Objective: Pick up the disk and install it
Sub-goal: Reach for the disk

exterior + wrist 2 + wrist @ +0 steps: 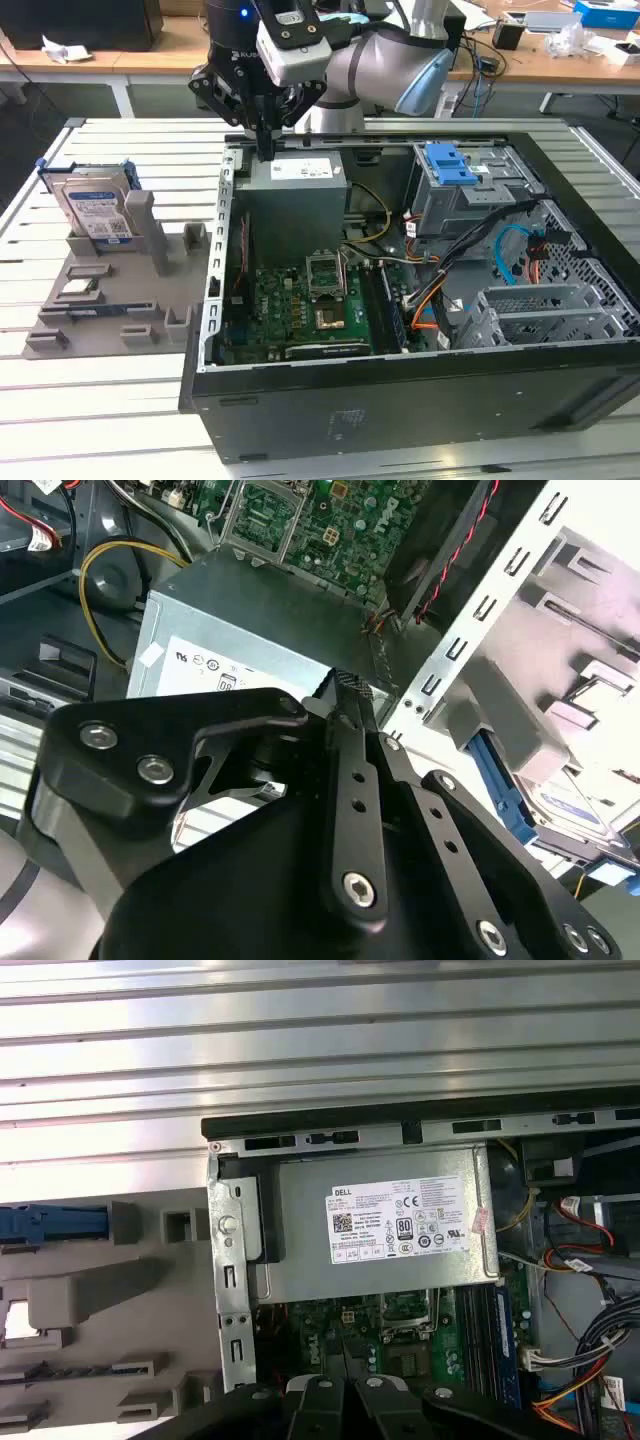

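Slatted white table (100,420) carries open computer case (400,410) and grey fixture (110,300) just outside case wall. We see disk (95,212) standing upright in fixture slot, outside case. We judge this stance leaves its blue rails free for grasping. Gripper (265,148) hangs over case rim, above power-supply box (298,185) inside case, fingers pinched together on nothing, well apart from disk. In second wrist view, disk (575,810) lies half hidden behind fixture. We cannot tell which bay inside case receives it.

Silver-metal disk (95,212) with blue plastic rails (128,176), matt grey metal power-supply box (295,215), ribbed brushed-metal table (90,410).
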Controlling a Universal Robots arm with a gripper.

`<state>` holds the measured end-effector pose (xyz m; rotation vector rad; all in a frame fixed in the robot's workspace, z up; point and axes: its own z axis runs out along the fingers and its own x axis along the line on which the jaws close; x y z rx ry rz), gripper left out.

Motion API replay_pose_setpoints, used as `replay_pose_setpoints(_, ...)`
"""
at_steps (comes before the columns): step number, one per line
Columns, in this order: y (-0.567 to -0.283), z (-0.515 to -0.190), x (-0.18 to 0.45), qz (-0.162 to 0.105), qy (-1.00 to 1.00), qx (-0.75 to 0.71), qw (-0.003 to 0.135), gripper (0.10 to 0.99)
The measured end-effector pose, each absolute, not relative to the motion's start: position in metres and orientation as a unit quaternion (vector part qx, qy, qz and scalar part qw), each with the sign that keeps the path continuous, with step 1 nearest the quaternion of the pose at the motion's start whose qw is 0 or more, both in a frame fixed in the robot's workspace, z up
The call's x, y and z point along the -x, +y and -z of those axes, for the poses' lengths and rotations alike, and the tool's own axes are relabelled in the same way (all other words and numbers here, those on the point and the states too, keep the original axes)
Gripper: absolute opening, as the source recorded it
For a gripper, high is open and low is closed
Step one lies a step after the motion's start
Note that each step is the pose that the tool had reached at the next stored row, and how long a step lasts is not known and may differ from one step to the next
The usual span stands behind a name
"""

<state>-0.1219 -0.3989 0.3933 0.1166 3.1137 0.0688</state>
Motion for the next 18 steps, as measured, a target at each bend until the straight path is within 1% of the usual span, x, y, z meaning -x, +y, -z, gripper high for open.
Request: replay_pose_setpoints(18, -0.399, -0.393, 0.169, -0.022, 0.999, -0.037, 0.012, 0.106)
